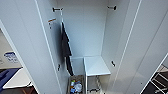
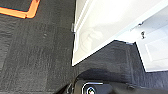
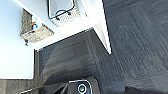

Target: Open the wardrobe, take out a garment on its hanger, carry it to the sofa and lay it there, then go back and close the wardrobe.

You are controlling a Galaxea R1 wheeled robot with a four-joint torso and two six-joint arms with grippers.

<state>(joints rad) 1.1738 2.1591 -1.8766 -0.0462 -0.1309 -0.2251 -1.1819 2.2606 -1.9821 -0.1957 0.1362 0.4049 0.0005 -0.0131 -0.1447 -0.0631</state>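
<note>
The wardrobe (image 1: 85,37) stands open at frame centre, both doors swung wide for access, with only a dark garment (image 1: 66,50) hanging at its left wall above a basket (image 1: 75,86); both end effectors are open.

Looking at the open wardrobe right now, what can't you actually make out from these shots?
- Contents of the woven basket at the wardrobe bottom: blurred in the head view, partly cut off by the edge.
- The dark garment: seen edge-on, its hanger is too small to discern.
- Wardrobe top: cropped in the head view.
</note>
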